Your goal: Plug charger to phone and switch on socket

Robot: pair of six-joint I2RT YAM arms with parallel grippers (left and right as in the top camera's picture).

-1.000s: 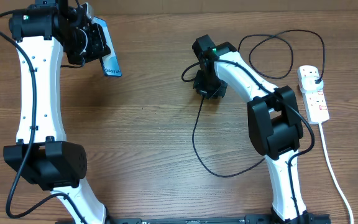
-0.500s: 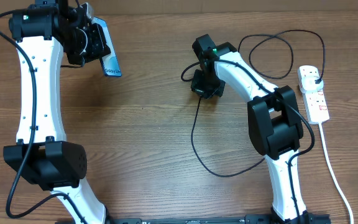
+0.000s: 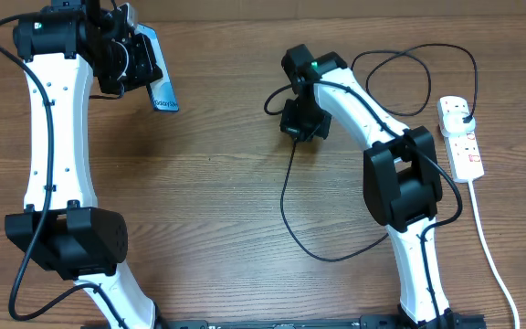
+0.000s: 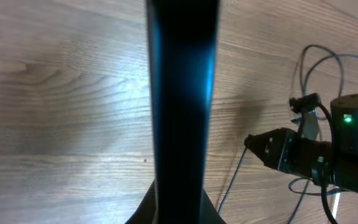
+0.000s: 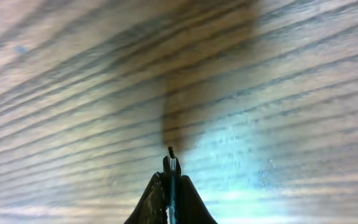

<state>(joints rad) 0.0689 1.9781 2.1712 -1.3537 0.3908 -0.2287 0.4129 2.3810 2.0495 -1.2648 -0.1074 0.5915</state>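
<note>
Writing on phone [image 3: 161,90] says Galaxy; left end effector [image 3: 138,62] clamps it at 10 o'clock. Right end effector [image 3: 303,123] pinches charger [image 3: 284,196] tip nr centre; socket [image 3: 462,137] at 3 o'clock; bare bench [image 3: 208,201] btwn arms.

Open middle, cluttered right side

The desk [image 3: 208,201] lies bare between the two arms, with room to cross. A cable [image 3: 281,196] trails from the right gripper [image 3: 298,130] toward the near edge and loops again at the far right corner. A power strip [image 3: 462,137] and its white cord [image 3: 487,242] line the right edge. A phone [image 3: 160,82] is held up near the far left corner.
</note>
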